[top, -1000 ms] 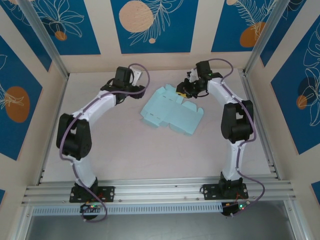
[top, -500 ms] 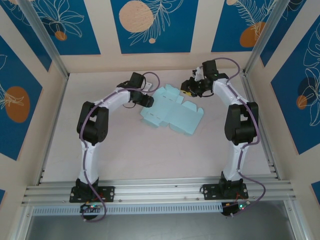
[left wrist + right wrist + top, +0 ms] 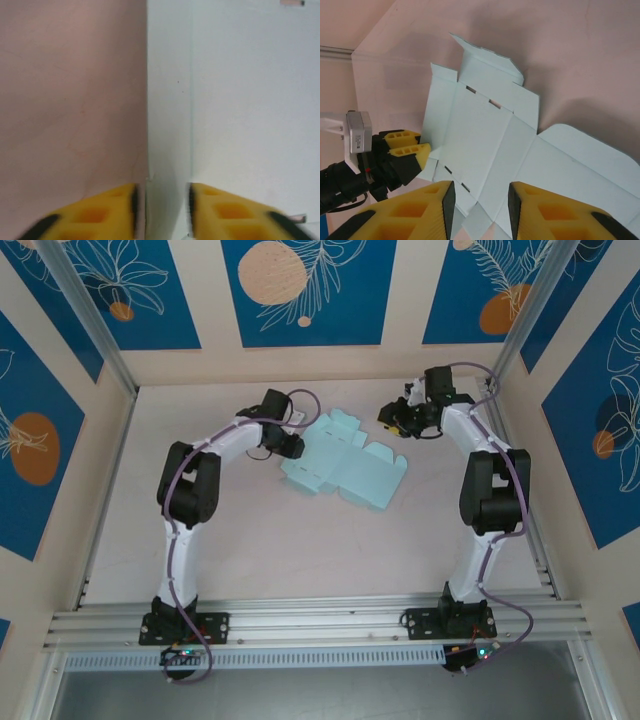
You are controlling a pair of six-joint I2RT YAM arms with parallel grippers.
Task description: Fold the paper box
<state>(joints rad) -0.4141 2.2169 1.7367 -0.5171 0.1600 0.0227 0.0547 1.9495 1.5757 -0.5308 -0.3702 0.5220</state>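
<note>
The paper box [image 3: 345, 465] is a pale blue flat die-cut blank lying unfolded on the table, with tabbed flaps round its edges. My left gripper [image 3: 293, 445] is at its left edge. In the left wrist view the yellow fingers [image 3: 110, 212] stand a narrow gap apart, with a strip of the blank's edge flap [image 3: 167, 125] between them. The right wrist view shows that left gripper [image 3: 417, 147] at a small side flap of the paper box [image 3: 485, 140]. My right gripper [image 3: 392, 422] hovers past the blank's back right corner; it [image 3: 480, 210] is open and holds nothing.
The pinkish table [image 3: 250, 540] is walled by beige panels; the back wall [image 3: 310, 365] lies just behind both grippers and the right wall [image 3: 520, 470] runs close to the right arm. Bare table lies in front of the blank.
My left arm came down to the blank's left edge, and its jaws narrowed a lot. My right gripper drew back to the right, off the blank, and opened slightly.
</note>
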